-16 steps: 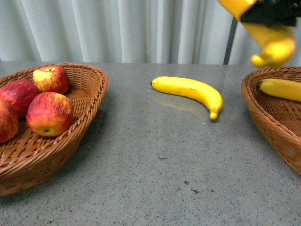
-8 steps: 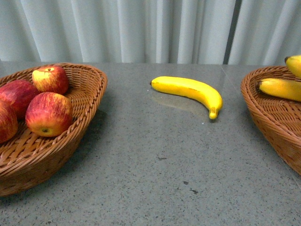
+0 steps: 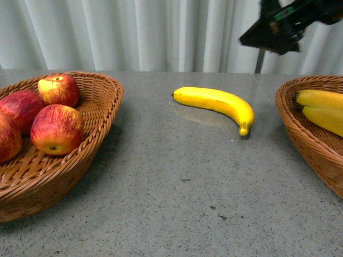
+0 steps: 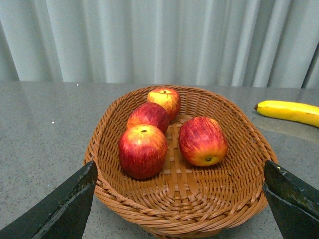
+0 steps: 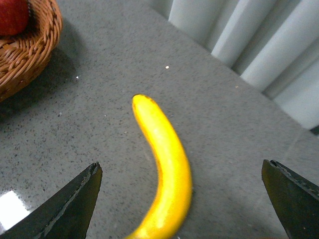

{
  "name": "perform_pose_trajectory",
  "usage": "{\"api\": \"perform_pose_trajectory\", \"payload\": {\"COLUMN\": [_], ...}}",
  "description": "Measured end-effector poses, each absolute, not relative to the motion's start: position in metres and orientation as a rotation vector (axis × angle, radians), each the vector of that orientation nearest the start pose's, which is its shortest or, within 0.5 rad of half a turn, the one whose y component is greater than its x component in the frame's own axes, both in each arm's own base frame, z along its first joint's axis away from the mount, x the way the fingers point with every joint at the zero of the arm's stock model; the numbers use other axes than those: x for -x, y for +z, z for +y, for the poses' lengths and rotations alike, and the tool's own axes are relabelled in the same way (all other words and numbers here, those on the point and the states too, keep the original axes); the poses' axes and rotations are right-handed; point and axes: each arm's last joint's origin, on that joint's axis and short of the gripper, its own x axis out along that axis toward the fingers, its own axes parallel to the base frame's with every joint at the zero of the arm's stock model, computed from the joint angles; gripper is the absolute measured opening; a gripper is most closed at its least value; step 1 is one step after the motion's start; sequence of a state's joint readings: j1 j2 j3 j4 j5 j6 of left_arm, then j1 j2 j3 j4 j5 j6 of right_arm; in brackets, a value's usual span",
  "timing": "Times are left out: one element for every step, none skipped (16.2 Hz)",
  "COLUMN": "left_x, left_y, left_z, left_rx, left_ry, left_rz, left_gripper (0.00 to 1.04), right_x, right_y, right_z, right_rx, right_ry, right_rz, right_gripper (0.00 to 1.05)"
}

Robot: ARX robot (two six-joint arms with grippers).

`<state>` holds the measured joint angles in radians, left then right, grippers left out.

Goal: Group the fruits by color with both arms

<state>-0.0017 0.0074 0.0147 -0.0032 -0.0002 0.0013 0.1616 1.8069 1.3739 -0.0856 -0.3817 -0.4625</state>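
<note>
Several red apples (image 3: 56, 128) lie in the left wicker basket (image 3: 102, 101). One yellow banana (image 3: 217, 101) lies on the grey table between the baskets. Two bananas (image 3: 321, 110) lie in the right wicker basket (image 3: 292, 120). My right arm (image 3: 273, 29) hangs high at the back right. In the right wrist view my right gripper (image 5: 180, 168) is open above the table banana (image 5: 167, 164), which lies between its jaws' line of sight. My left gripper (image 4: 179, 169) is open and empty, facing the apple basket (image 4: 124, 209) with its apples (image 4: 143, 151).
Pale curtains hang behind the table. The left basket's edge (image 5: 35, 45) shows in the right wrist view. The table banana's end (image 4: 289, 110) shows beside the apple basket in the left wrist view.
My right gripper held a banana above the right basket; that banana now lies in the basket with the other. The right arm has swung left, open, over the table banana.
</note>
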Motion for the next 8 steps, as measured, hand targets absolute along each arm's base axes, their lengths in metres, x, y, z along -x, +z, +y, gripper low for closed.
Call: {"api": "perform_pose_trajectory", "payload": {"left_x": [-0.097,-0.097,-0.097,-0.097,-0.097,-0.097,-0.097,-0.097], "left_y": [0.168,0.168,0.168,0.168,0.168,0.168,0.168,0.168], "left_z": [0.000,0.000,0.000,0.000,0.000,0.000,0.000,0.000], "left_rx": [-0.001,-0.001,-0.001,-0.001,-0.001,-0.001,-0.001,-0.001], "left_ry": [-0.002,-0.001,-0.002,-0.002,-0.002,-0.001,-0.001,-0.002], "left_rz": [-0.004,-0.004,-0.004,-0.004,-0.004,-0.004,-0.004,-0.004], "left_gripper": [0.98,0.98,0.98,0.98,0.98,0.98,0.98,0.98], "right_x": [-0.416,-0.430,-0.441,-0.452,-0.466,-0.478,-0.487,-0.494], "right_y": [0.255,0.243,0.234,0.229,0.225,0.221,0.214,0.203], "right_z": [0.093,0.108,0.120,0.128,0.135,0.139,0.141,0.139], "right_rx": [0.378,0.379,0.381,0.387,0.396,0.404,0.414,0.423], "right_ry": [0.660,0.669,0.676,0.670,0.657,0.641,0.630,0.629], "right_rz": [0.416,0.443,0.461,0.476,0.489,0.511,0.546,0.598], "right_gripper": [0.98,0.98,0.98,0.98,0.98,0.98,0.98,0.98]}}
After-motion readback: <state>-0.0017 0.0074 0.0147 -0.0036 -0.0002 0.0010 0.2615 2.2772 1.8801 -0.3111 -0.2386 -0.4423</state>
